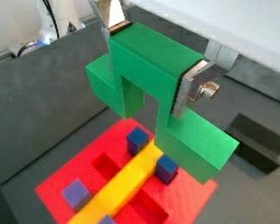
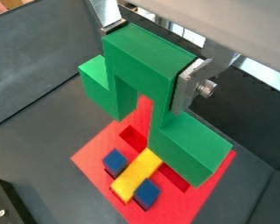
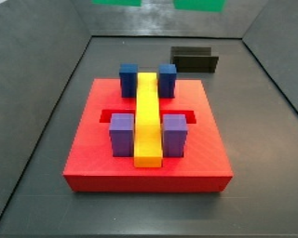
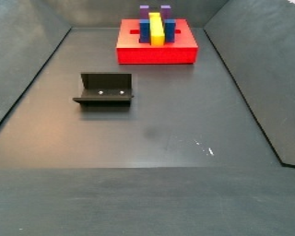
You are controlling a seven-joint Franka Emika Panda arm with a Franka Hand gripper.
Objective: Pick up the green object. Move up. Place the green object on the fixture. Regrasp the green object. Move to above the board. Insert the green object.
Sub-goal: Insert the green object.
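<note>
My gripper [image 1: 149, 66] is shut on the green object [image 1: 136, 83] and holds it in the air above the board [image 1: 90, 166]. This shows in both wrist views, where a silver finger [image 2: 187, 86] presses each side of the raised centre [image 2: 143, 61]. The red board [image 3: 145, 177] carries a yellow bar [image 3: 146, 116], two blue blocks [image 3: 129, 79] and two purple blocks [image 3: 122, 135]. Green edges [image 3: 120, 2] show at the top border in a side view. The fixture [image 4: 104, 90] stands on the floor apart from the board [image 4: 157, 53]. It bears nothing.
Dark grey walls [image 3: 40, 102] enclose the grey floor [image 4: 150, 129]. The fixture [image 3: 194, 59] stands just behind the board in a side view. It also shows in both wrist views [image 1: 259, 140] [image 2: 8, 206].
</note>
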